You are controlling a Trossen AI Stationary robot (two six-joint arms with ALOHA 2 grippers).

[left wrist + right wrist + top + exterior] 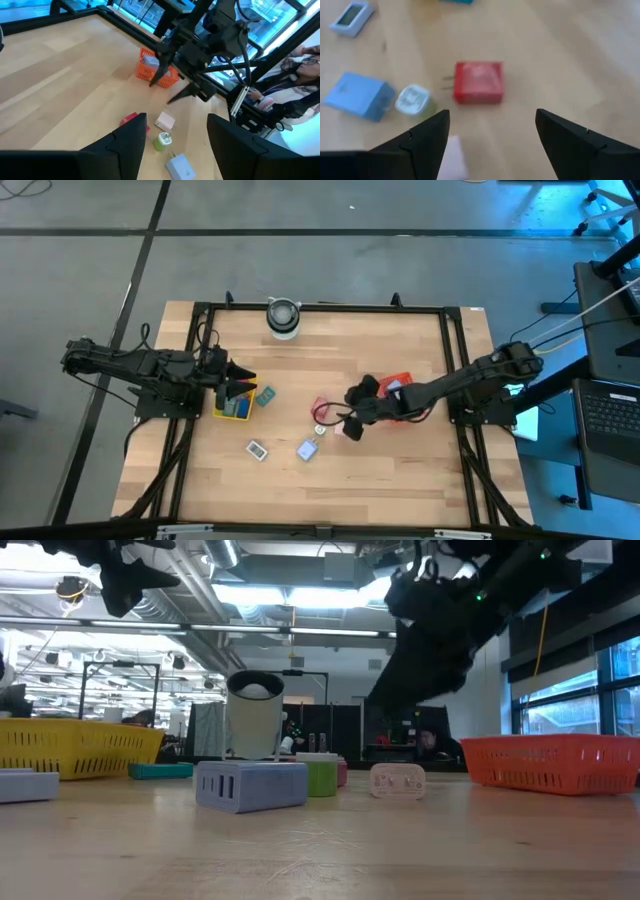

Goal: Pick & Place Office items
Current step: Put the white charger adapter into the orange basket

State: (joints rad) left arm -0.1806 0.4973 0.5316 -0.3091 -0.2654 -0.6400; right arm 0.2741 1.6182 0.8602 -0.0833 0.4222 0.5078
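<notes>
Right tool (pixel 490 132), fingers spread, hovers mid-surface over a red plug block (pixel 479 82): likely light, rigid, smooth; best pinched across its flat sides. Left tool (pixel 175 137) waits, open.

The high view looks straight down on the whole table (pixel 330 480). The low view sits at tabletop level, facing across. Each wrist view looks close past its own fingers; all four share the red charger (pixel 479 82).

Red block (pixel 478 82) with a lavender-blue one (pixel 358 95) and green-and-white piece (pixel 413 100) at its nine o'clock in the right wrist view; yellow tray (pixel 232 402), orange-red tray (pixel 549 761), pale wood table (pixel 340 370)
</notes>
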